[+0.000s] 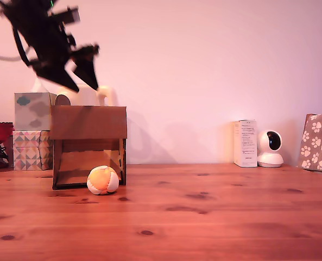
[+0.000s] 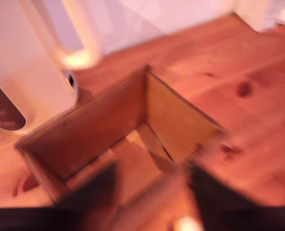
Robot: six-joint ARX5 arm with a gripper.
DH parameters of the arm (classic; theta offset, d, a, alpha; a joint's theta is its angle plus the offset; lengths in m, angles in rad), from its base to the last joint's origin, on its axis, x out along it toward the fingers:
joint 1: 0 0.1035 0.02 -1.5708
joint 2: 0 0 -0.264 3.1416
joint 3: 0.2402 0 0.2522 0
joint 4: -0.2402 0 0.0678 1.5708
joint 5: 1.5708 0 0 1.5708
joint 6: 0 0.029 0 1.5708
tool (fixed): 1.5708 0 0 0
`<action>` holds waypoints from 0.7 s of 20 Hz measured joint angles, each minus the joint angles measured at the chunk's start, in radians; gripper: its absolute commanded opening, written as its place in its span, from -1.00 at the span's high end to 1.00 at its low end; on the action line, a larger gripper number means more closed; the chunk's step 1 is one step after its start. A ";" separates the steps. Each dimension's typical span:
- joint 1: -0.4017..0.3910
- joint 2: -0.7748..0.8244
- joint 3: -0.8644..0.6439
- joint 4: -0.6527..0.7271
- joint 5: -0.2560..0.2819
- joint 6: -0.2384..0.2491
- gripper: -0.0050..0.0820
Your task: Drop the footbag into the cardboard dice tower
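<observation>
Footbag (image 1: 102,180) at dice tower (image 1: 88,145) opening, tissue boxes (image 1: 33,130) behind, tool (image 1: 80,79) empty above

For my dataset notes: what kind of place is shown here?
Probably a home room, not a lab: a wooden table against a plain wall, holding patterned tissue boxes, a small white security camera and a paw-print bag.

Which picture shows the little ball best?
The exterior view. There the ball sits in plain sight on the table, just in front of the cardboard box's lower opening. The wrist view is blurry and looks down into the box's open top; I cannot see the ball there.
</observation>
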 measured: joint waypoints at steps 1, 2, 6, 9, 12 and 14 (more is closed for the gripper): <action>0.000 -0.017 0.000 -0.013 0.010 0.000 0.94; 0.000 -0.030 0.000 -0.015 0.022 0.000 0.94; 0.000 -0.091 -0.074 0.031 0.082 0.000 0.94; 0.000 -0.188 -0.257 0.124 0.128 -0.001 0.94; 0.000 -0.306 -0.436 0.238 0.146 -0.020 0.94; 0.000 -0.398 -0.542 0.293 0.173 -0.024 0.94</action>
